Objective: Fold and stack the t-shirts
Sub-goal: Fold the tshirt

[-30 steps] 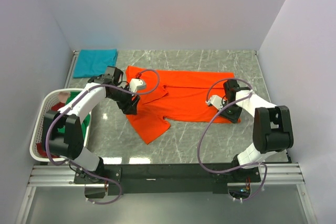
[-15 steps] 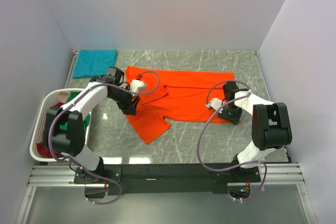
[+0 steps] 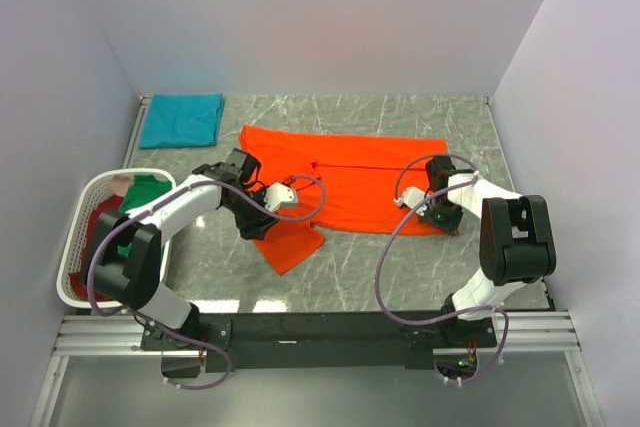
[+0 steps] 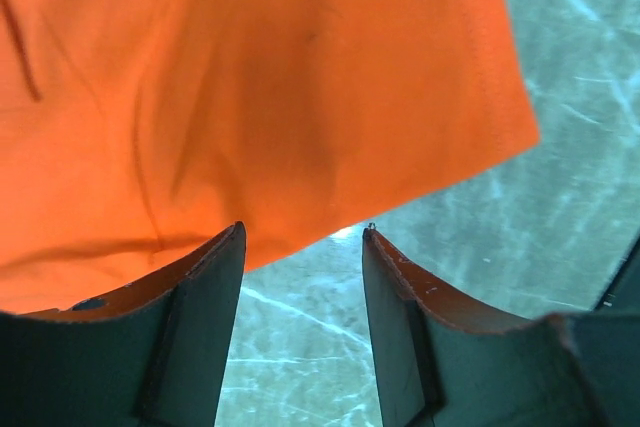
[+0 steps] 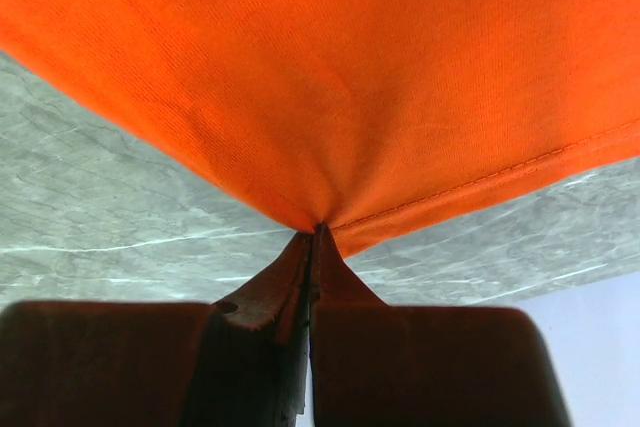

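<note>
A bright orange t-shirt (image 3: 350,177) lies spread flat on the marble table. My left gripper (image 3: 257,229) is open over its near-left sleeve; in the left wrist view the sleeve's edge (image 4: 300,97) lies just past the open fingertips of the gripper (image 4: 302,237), with bare table between them. My right gripper (image 3: 446,219) is shut on the shirt's hem at its near-right corner; the right wrist view shows the cloth (image 5: 330,77) pinched at the gripper's tips (image 5: 316,229). A folded teal t-shirt (image 3: 181,119) lies at the back left. A green t-shirt (image 3: 145,188) and a dark red t-shirt (image 3: 88,225) sit in the basket.
A white slatted laundry basket (image 3: 78,202) stands at the left edge of the table. Grey walls close in the left, back and right sides. The arm bases and a metal rail run along the near edge.
My left gripper has moved nearer, to the lower edge of the sleeve. The sleeve looks about the same. My right gripper has barely moved.
</note>
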Controlling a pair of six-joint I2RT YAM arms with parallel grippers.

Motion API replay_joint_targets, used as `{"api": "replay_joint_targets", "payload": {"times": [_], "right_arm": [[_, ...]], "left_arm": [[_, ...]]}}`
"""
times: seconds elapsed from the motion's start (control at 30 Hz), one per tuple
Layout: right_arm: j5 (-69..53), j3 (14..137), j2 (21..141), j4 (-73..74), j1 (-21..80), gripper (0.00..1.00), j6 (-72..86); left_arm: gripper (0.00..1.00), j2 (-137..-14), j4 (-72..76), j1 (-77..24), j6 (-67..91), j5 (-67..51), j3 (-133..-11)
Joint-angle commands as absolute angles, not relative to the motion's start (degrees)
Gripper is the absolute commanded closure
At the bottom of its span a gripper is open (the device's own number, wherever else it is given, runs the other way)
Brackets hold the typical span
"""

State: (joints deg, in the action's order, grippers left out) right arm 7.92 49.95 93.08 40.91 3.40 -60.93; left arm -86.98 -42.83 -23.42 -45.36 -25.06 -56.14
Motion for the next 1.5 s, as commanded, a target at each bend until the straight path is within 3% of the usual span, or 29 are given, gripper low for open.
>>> {"api": "replay_joint_targets", "payload": {"times": [0.0,0.37,0.47,0.5,0.63,0.73,1.23,1.47], "right_arm": [[6.15,52.03,93.69,40.87,2.72,1.0,-60.29],[6.24,53.7,94.22,41.66,2.55,1.0,-60.12],[6.42,53.7,94.13,41.75,2.64,1.0,-60.2],[6.42,53.61,94.13,41.84,2.72,1.0,-60.21],[6.5,53.61,93.61,41.84,2.37,1.0,-60.47],[5.8,53.7,92.9,42.36,1.76,1.0,-60.55],[1.59,57.83,89.21,51.06,-3.69,1.0,-64.51],[0.18,63.8,91.75,53.52,-4.48,1.0,-64.34]], "left_arm": [[0.44,-87.27,-38.32,-24.34,-46.23,-22.41,-56.07],[0.43,-93.95,-30.42,-26.54,-46.58,-14.78,-51.42],[0.47,-96.32,-30.14,-26.63,-46.67,-13.27,-50.71],[0.5,-96.85,-30.67,-26.72,-46.76,-13.62,-50.8],[0.83,-95.98,-35.59,-26.81,-48.07,-16.6,-51.41],[0.99,-93.87,-39.02,-26.81,-48.52,-18.36,-52.2],[0.99,-88.59,-54.22,-24.88,-47.72,-26.45,-60.11],[0.99,-93.15,-59.32,-19.16,-48.08,-29.44,-69.6]]}}
